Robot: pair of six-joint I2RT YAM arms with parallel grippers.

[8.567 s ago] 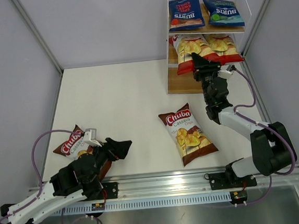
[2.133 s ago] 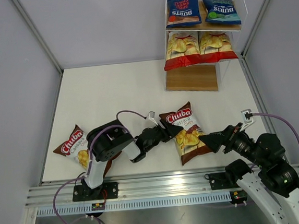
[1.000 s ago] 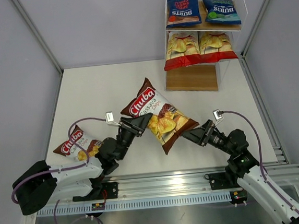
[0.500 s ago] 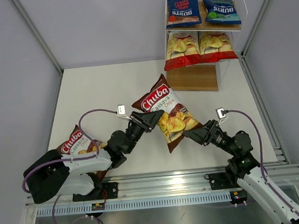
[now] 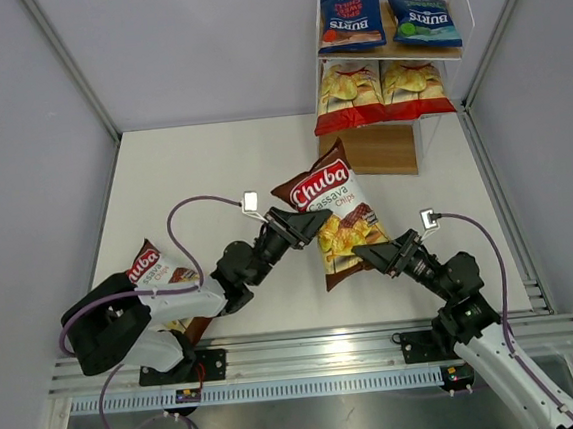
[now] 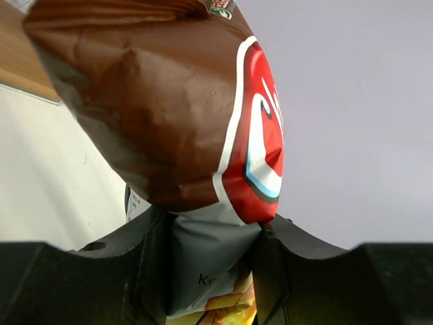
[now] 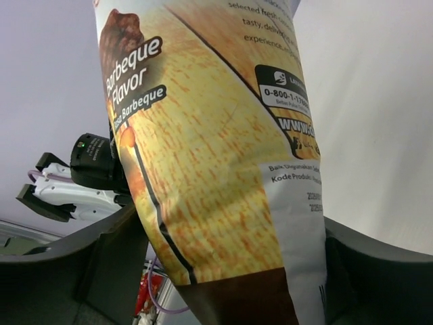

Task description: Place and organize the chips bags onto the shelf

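A brown Chuba chips bag [image 5: 335, 213] hangs in the air over the table's middle, logo end toward the shelf [image 5: 391, 63]. My left gripper [image 5: 304, 224] is shut on its left edge; the left wrist view shows the bag [image 6: 169, 101] pinched in that gripper [image 6: 213, 237]. My right gripper [image 5: 376, 257] is at the bag's lower right end. There its jaws [image 7: 230, 233] stand wide on both sides of the bag [image 7: 203, 135]. A second brown bag [image 5: 156, 273] lies at the near left, partly under the left arm.
The shelf's top tier holds two blue Burts bags [image 5: 350, 20] [image 5: 426, 20]. The middle tier carries two red-and-white bags [image 5: 346, 94] [image 5: 416, 85]. Below them the wooden tier [image 5: 366, 150] shows bare. Grey walls close in the table on three sides.
The left gripper has carried the brown bag up and further toward the shelf. The right gripper followed under the bag's lower end, and its jaws have widened.
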